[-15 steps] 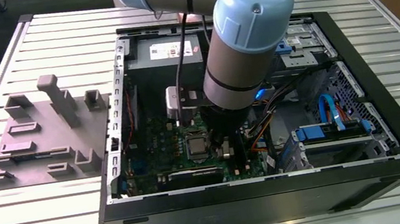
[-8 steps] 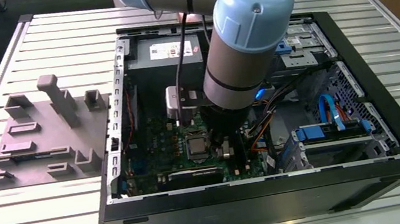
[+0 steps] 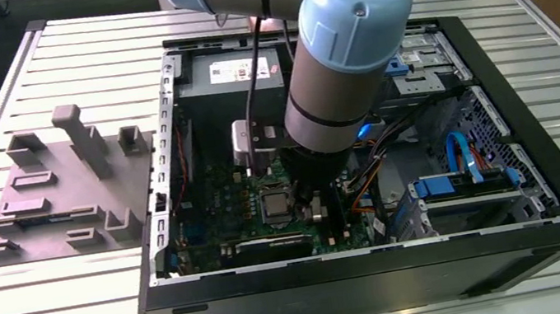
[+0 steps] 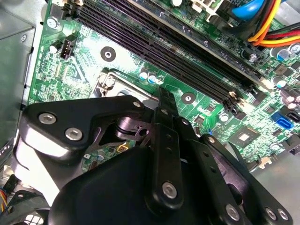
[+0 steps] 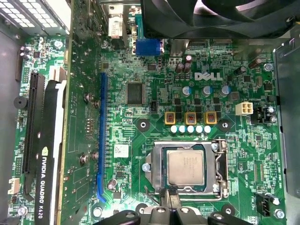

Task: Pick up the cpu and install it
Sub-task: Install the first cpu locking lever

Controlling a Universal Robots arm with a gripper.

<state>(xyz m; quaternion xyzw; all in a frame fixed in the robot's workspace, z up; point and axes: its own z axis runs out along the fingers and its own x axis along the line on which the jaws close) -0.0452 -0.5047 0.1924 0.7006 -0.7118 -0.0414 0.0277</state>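
The gripper (image 5: 169, 199) hangs low over the board (image 5: 154, 117), fingers drawn together with nothing between them — the cpu (image 5: 185, 168) lies flat in its socket (image 5: 219, 161) just past the tips, seemingly placed already

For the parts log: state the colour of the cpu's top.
Shiny silver-grey metal; the cpu shows best in the first wrist view, sitting in its socket.
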